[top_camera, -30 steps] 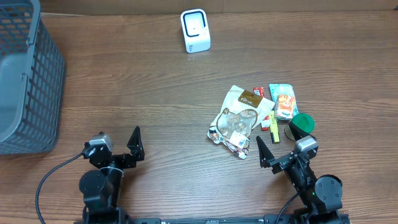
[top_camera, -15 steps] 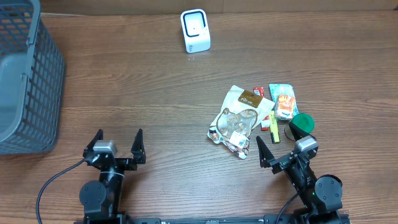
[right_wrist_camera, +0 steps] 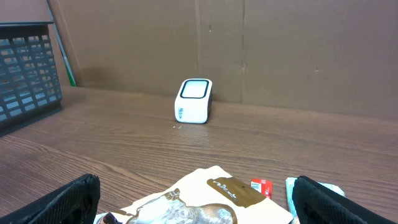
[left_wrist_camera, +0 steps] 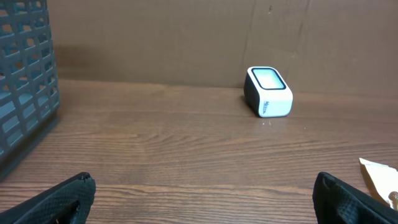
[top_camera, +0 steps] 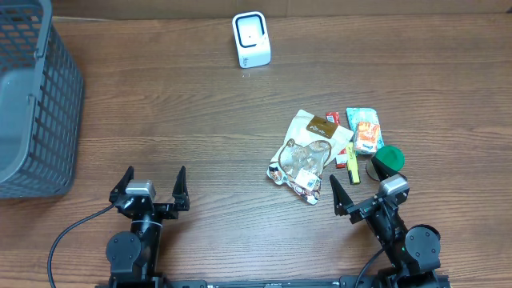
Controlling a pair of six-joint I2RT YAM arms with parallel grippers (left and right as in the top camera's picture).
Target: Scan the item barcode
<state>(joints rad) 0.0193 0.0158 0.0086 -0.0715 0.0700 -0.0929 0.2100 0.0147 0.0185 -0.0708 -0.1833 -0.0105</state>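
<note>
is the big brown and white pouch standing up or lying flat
Lying flat. From overhead the pouch shows its whole printed face, and the right wrist view sees it low on the table.

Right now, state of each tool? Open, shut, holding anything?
Left tool: open, holding nothing.
Right tool: open, holding nothing.

Mock checkout w/ scanner point(top_camera: 251, 38), basket point(top_camera: 56, 120)
</note>
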